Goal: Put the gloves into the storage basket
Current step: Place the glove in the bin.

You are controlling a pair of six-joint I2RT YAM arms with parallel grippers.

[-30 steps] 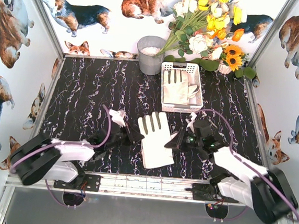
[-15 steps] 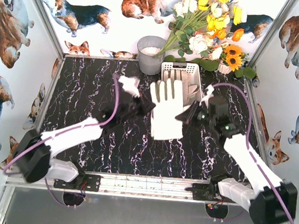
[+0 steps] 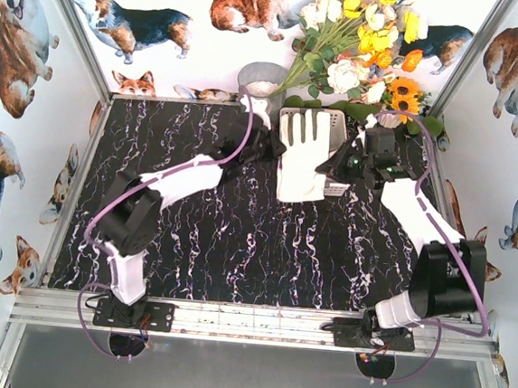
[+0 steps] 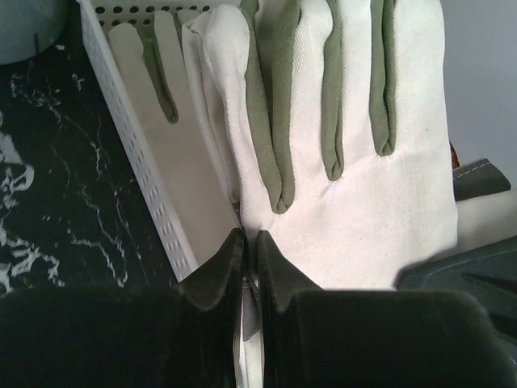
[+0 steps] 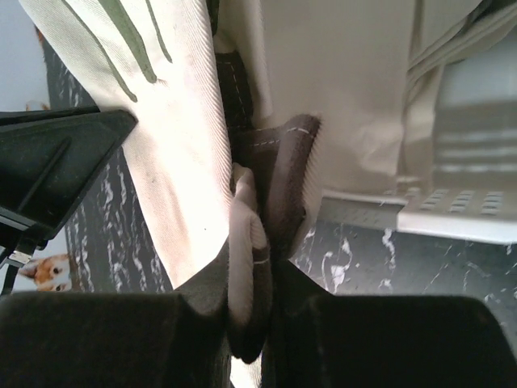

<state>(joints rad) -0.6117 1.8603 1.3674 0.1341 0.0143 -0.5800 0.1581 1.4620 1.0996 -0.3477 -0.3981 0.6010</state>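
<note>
Now both hands are clamped on one grey-panelled glove (image 3: 303,157): the left hand (image 4: 249,257) pinches its left edge, the right hand (image 5: 260,242) its right edge by the cuff. The glove hangs spread over the white basket (image 3: 340,119) at upper centre, where another glove (image 4: 182,178) lies. A grey bucket (image 3: 260,83) and flowers (image 3: 362,49) stand just behind. Both arms reach far across the bench (image 3: 192,234).

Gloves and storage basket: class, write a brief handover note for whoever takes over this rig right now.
Grippers: left gripper and right gripper both shut on the held glove, one at each side.
Position: it hangs spread above the storage basket, not released.
Done: another glove lies inside.
Left: lower the held glove in, open both.
</note>
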